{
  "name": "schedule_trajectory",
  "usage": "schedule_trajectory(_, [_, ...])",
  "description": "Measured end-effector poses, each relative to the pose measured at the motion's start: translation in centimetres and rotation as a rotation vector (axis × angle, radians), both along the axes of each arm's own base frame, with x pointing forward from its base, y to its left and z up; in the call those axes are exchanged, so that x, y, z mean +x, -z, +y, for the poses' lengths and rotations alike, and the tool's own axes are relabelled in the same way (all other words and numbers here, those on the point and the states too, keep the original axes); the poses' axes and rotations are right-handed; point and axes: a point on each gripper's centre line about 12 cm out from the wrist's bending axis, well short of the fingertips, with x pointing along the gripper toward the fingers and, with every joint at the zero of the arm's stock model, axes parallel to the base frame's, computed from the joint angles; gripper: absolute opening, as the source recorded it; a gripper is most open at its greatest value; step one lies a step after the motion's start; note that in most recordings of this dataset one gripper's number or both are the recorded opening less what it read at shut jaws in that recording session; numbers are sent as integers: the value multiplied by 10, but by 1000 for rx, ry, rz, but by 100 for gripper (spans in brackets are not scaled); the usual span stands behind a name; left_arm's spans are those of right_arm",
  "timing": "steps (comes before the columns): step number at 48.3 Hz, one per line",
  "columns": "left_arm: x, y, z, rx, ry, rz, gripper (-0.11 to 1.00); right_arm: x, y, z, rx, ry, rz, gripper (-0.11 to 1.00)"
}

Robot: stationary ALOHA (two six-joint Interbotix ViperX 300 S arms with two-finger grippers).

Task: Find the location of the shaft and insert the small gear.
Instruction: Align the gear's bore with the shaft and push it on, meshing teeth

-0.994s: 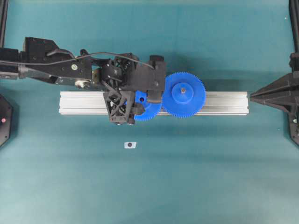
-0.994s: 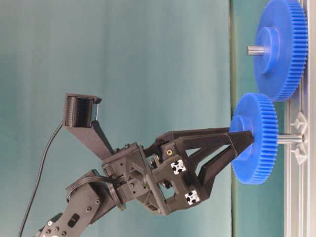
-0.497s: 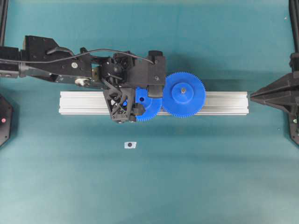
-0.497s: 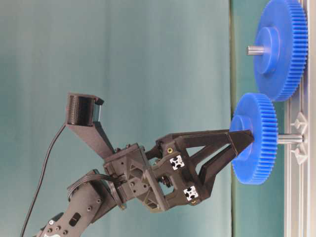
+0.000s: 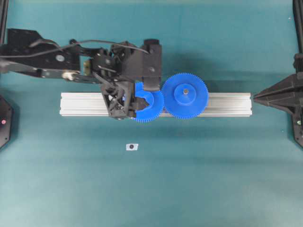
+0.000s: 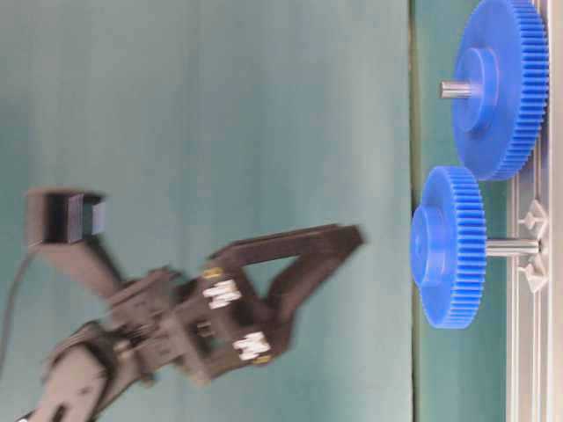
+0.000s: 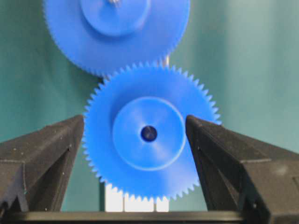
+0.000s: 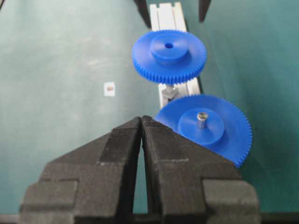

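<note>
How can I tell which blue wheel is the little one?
Find the long silver aluminium rail across the green table. Two blue plastic toothed wheels sit over it, teeth meeting. The small gear is the left one, nearest the black arm; unlike the larger blue gear, no pin pokes from its hub.

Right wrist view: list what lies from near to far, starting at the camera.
right gripper with its jaws together → larger blue gear on its pin → small gear on the shaft → far end of the aluminium rail.
</note>
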Motion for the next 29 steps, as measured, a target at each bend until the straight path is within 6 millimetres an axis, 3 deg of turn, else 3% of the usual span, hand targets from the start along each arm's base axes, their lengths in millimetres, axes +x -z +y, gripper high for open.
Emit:
schedule_trajectory(8, [-6, -14, -1, 5, 1, -36, 76, 0, -1, 0, 0, 0, -3, 13])
schedule_trajectory(22, [-9, -2, -1, 7, 2, -52, 11, 0, 0, 0, 0, 0, -3, 13])
schedule_trajectory(25, [-9, 7, -1, 5, 2, -38, 2, 0, 0, 0, 0, 0, -3, 13])
schedule_trajectory(29, [-7, 21, -1, 2, 2, -9, 0, 0, -1, 0, 0, 0, -5, 13])
